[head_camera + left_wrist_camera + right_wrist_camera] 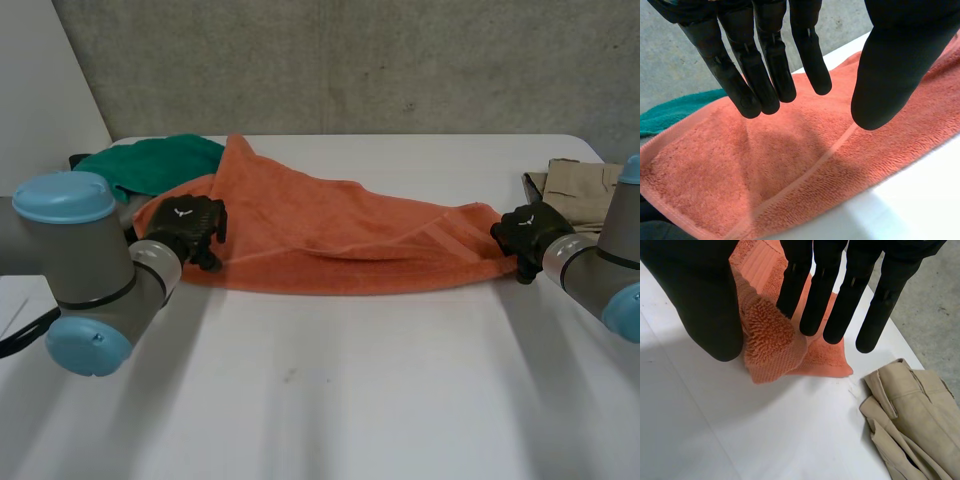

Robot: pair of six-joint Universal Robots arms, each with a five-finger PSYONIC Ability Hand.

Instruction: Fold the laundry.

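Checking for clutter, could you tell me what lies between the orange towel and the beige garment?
Just bare table, as the right wrist view shows; the towel and garment lie apart.

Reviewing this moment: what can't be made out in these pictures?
Green cloth: in the head view, partly hidden behind the orange towel, so its kind and shape are unclear.
Beige garment: in the head view, partly covered by the right arm; in the right wrist view, cut off by the edge.
Towel's end under the left hand: in the head view, the hand covers it.
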